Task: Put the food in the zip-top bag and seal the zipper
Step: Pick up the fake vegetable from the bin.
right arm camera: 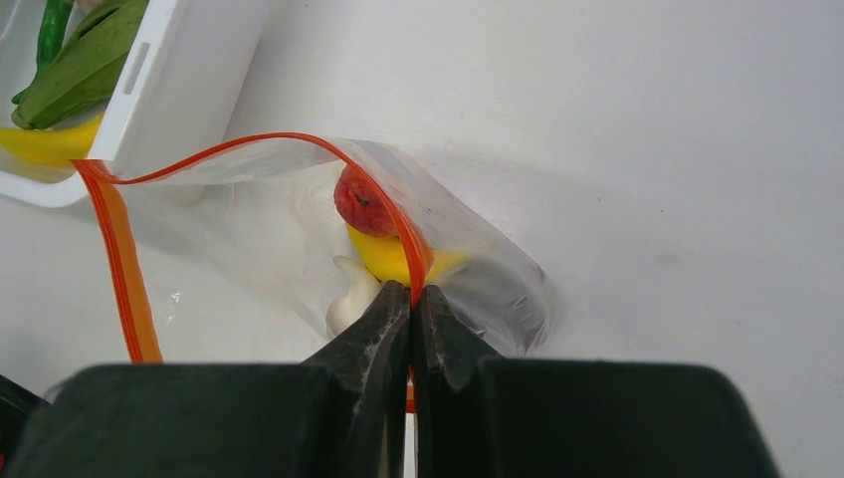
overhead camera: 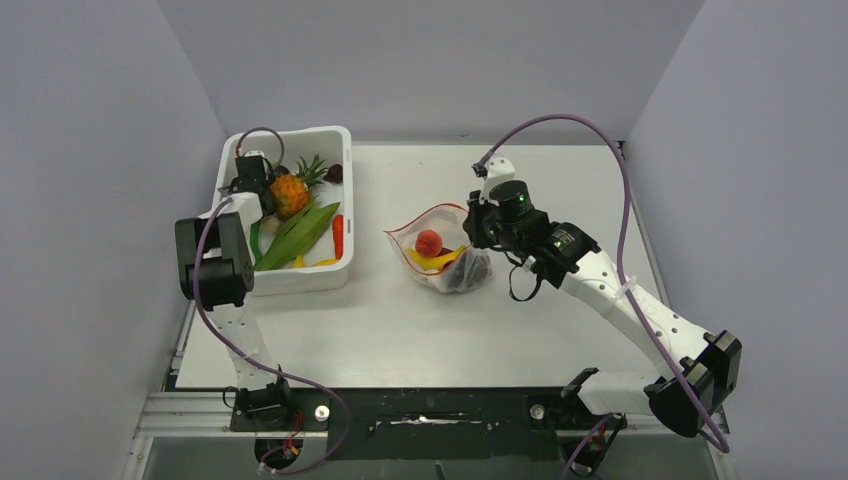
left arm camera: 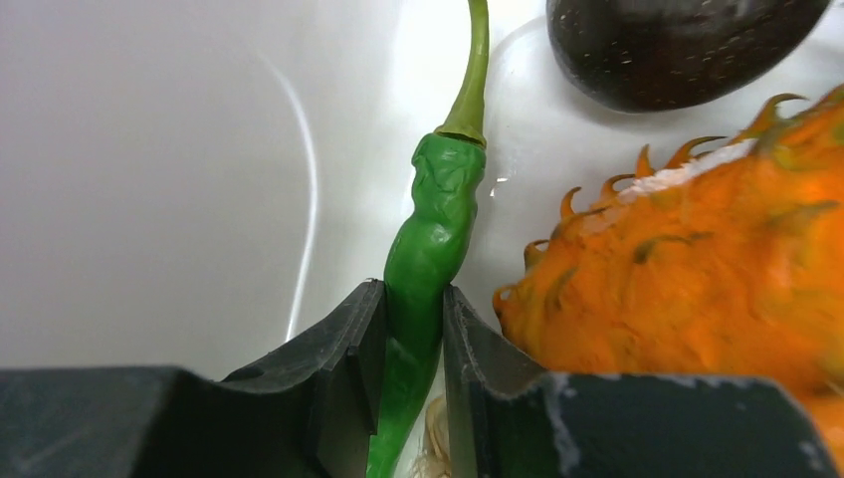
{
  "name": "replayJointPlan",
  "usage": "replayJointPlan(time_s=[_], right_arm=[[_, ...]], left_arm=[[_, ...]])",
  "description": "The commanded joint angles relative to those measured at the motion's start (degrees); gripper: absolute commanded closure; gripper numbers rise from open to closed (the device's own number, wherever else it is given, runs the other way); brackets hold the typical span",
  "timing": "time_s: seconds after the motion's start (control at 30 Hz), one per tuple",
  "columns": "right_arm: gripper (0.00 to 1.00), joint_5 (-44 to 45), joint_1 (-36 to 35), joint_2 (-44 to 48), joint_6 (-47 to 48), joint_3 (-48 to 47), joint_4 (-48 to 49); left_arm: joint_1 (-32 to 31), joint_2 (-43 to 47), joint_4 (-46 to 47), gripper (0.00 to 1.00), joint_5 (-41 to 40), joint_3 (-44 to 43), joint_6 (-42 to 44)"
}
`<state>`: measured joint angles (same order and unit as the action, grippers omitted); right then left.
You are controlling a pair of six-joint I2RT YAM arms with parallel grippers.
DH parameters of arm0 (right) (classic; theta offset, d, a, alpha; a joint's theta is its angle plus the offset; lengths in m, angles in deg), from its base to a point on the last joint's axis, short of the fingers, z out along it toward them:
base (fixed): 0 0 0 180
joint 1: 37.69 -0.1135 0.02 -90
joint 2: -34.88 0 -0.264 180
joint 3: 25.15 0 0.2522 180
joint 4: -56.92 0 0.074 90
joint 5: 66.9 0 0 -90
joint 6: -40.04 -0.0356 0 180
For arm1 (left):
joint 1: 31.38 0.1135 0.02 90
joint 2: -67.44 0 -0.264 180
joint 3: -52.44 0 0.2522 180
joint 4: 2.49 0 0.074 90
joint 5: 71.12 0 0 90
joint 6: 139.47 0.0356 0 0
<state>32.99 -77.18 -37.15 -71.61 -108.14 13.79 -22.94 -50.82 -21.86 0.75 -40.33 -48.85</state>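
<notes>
The clear zip-top bag (overhead camera: 445, 262) lies mid-table with its mouth open. It holds a red-orange round fruit (overhead camera: 429, 243), a yellow banana (overhead camera: 428, 262) and dark grapes (overhead camera: 470, 272). My right gripper (right arm camera: 411, 294) is shut on the bag's red-orange zipper (right arm camera: 119, 249) at the mouth's right side and holds it up. My left gripper (left arm camera: 413, 319) is down in the white tub (overhead camera: 300, 278), shut on a green chili (left arm camera: 433, 229), next to the orange pineapple (left arm camera: 697, 289). A long green pod (overhead camera: 300, 235) and a red chili (overhead camera: 338, 236) lie in the tub.
A dark round fruit (left arm camera: 677, 45) lies at the tub's far end. A pale piece (right arm camera: 348, 299) sits inside the bag by the banana. Grey walls stand on three sides of the table. The tub's corner (right arm camera: 189, 80) is close to the bag's mouth.
</notes>
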Motion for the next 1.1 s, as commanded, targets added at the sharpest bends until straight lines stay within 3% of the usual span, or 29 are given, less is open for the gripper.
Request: replayJointPlan(time_s=[0.0, 0.33, 0.57, 0.8, 1.07], right_arm=[[1.00, 1.23, -0.83, 1.47, -1.45, -1.52, 4.63], [1.00, -0.68, -0.99, 2.68, -5.44, 2.28, 7.73], [1.00, -0.11, -1.17, 0.06, -7.87, 1.05, 8.81], [1.00, -0.15, -1.27, -0.61, -11.69, 1.47, 11.36], [1.00, -4.72, -1.31, -0.04, -15.53, 2.36, 13.14]], left_arm=[[-0.19, 7.69, -1.57, 0.82, -1.29, -2.91, -4.23], [-0.19, 14.23, -8.98, 0.84, 2.01, -2.16, -10.79], [-0.12, 23.61, -9.76, 0.85, 5.67, 2.14, -15.98], [-0.12, 34.25, -1.64, 0.85, 7.57, 9.01, -19.98], [-0.23, 43.55, 6.77, 0.85, 16.31, 15.32, -22.10]])
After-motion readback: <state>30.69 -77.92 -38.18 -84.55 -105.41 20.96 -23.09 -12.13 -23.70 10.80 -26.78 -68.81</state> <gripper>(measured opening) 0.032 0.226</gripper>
